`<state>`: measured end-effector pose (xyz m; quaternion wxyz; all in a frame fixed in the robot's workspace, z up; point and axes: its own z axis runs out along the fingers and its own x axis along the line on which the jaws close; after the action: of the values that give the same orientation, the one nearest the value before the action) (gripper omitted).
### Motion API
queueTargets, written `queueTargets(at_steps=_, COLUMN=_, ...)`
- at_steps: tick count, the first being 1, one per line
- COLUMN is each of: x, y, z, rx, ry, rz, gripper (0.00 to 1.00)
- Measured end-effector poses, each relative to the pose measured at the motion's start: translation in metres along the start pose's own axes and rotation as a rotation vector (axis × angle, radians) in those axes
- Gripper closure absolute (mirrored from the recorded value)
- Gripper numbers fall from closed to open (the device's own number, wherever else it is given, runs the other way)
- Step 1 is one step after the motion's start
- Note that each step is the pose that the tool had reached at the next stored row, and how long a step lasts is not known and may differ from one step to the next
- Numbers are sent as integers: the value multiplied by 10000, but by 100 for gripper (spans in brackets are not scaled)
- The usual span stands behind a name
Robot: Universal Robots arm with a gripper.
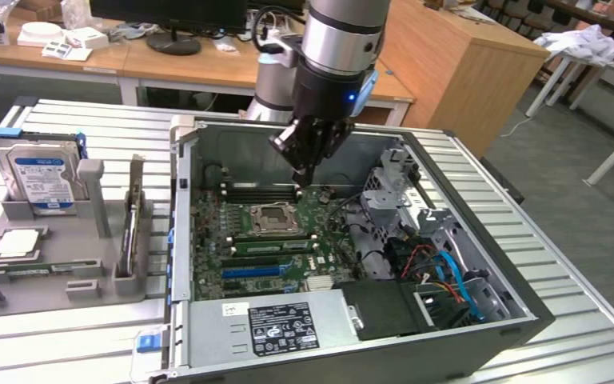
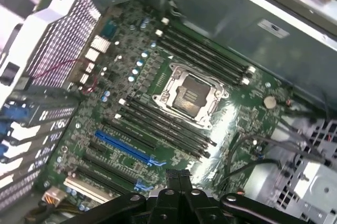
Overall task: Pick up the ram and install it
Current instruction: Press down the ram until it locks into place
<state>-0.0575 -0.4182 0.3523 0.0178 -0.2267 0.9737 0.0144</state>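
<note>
In the upper centre of the exterior frame the end effector [image 1: 305,170] hangs closed and empty over the motherboard's [image 1: 275,240] rear slots, while a ram [image 1: 269,246] stick already sits seated just below the CPU socket [image 1: 271,216].

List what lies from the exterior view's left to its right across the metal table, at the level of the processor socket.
Hard drive → grey holder → upright card → processor socket → drive cage → blue cables.
</note>
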Motion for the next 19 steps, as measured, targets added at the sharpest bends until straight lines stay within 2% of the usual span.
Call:
queueTargets(at_steps=10, x=0, y=0, z=3, rx=70, ry=-34, rz=1699, gripper=89)
queueTargets(at_steps=19, x=2, y=0, z=7, rx=119, ry=-53, rz=2962, gripper=89)
